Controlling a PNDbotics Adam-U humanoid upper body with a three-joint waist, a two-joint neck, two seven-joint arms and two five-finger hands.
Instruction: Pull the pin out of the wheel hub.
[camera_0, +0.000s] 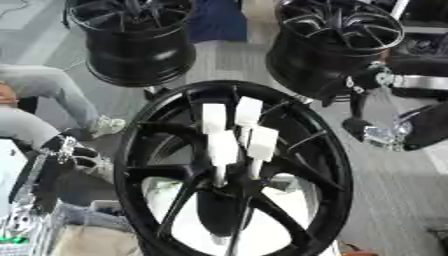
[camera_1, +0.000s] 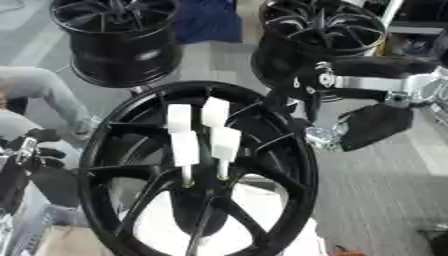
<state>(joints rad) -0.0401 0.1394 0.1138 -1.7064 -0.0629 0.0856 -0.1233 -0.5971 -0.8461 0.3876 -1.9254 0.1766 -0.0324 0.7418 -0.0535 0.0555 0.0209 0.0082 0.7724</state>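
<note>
The pins (camera_0: 234, 135), four white blocks on thin stems, stand clustered in the centre of the black wheel hub (camera_0: 140, 150), which fills the middle of both views, its lower rim cut off. Open floor lies right of it. The right hand (camera_1: 372, 125) hangs just beside the rim, fingers indistinct. The left hand (camera_1: 22, 165) sits low left, partly cropped, its fingers unclear.

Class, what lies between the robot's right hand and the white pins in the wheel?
Only the wheel's black rim and spokes separate the right hand from the white pins, clearest in the right eye view.
</note>
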